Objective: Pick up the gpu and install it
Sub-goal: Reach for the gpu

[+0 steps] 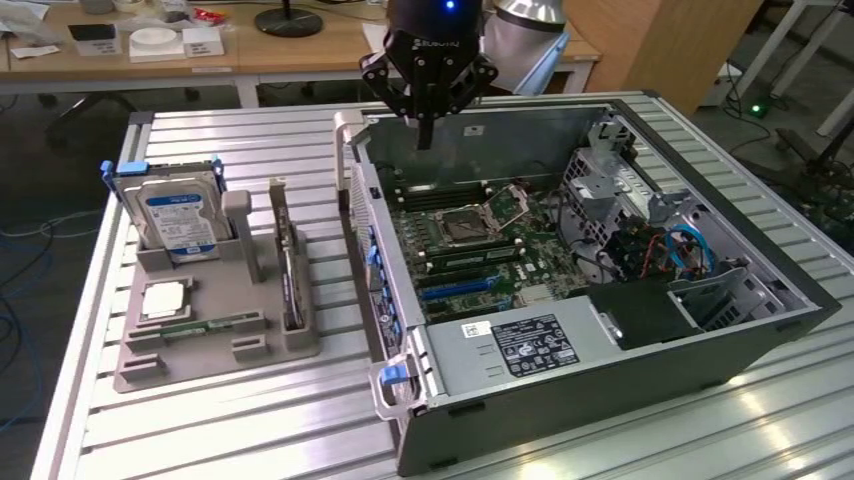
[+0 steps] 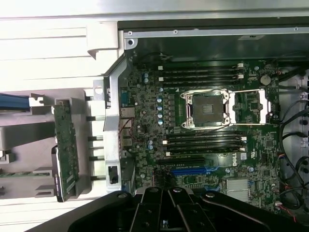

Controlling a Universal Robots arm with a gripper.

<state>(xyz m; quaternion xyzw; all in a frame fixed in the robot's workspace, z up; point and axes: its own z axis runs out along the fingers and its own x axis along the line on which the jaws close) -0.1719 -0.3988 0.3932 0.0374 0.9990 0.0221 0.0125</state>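
Note:
The gpu (image 1: 284,262) stands on its long edge in a slot of the grey holder (image 1: 150,368), at the exterior view's left of the open computer case (image 1: 747,320). The wrist view shows the gpu (image 2: 65,150) edge-on as a green board with a pale bracket end. My gripper (image 1: 424,138) hangs over the far end of the case, above the motherboard (image 1: 461,235). Its fingers are shut together with nothing between them. It is well apart from the gpu. The gripper's black body (image 2: 166,210) looks down on the motherboard.
A silver hard drive (image 1: 174,215) with a blue label stands upright in the holder. A processor chip (image 1: 163,298) and a narrow memory stick (image 1: 200,327) lie beside it. Inside the case are a drive cage (image 1: 607,180), cables (image 1: 681,250) and a power supply (image 1: 534,345).

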